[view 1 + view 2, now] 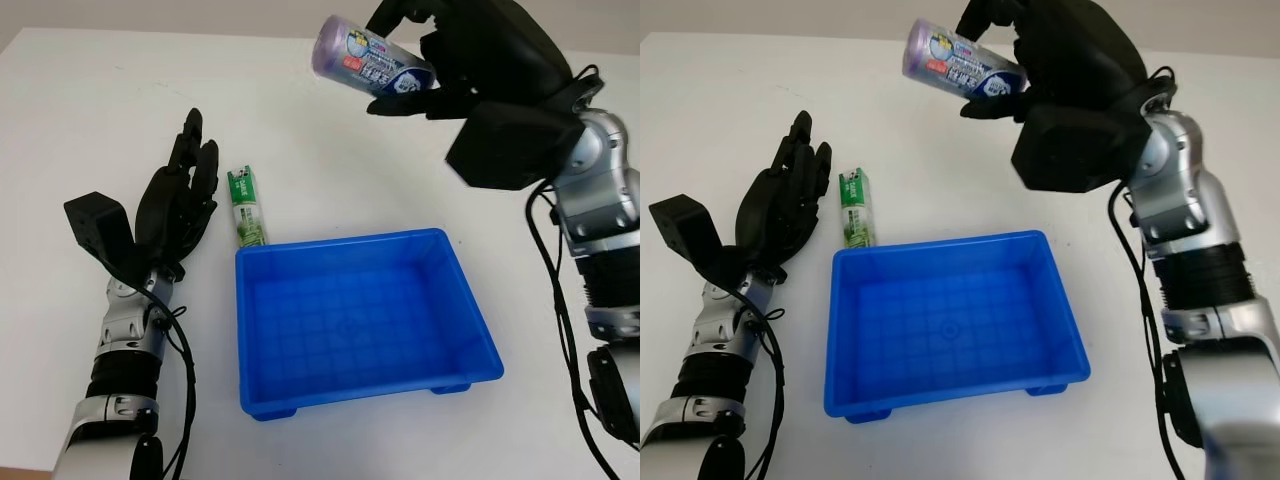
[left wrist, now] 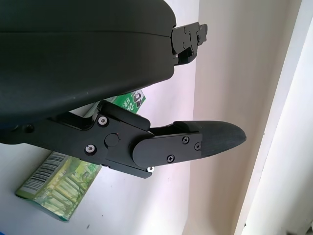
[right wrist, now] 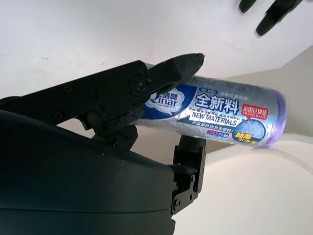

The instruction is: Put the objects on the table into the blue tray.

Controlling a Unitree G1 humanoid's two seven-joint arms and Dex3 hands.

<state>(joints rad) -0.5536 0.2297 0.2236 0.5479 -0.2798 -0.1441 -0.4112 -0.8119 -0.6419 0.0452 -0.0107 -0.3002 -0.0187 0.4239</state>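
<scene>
My right hand (image 1: 420,65) is raised high over the far side of the table, shut on a purple roll of trash bags (image 1: 365,55) with a blue and white label (image 3: 215,115). The roll hangs tilted in the air beyond the far rim of the blue tray (image 1: 300,400), which has nothing inside. A green and white box (image 1: 246,207) lies flat on the table just past the tray's far left corner. My left hand (image 1: 185,185) is open, just left of that box; the box (image 2: 63,183) also shows beneath the hand's shell.
The white table (image 1: 90,120) stretches wide on the left and far side. A pale wall (image 1: 200,15) borders the table's back edge. Black cables (image 1: 555,300) hang beside my right arm.
</scene>
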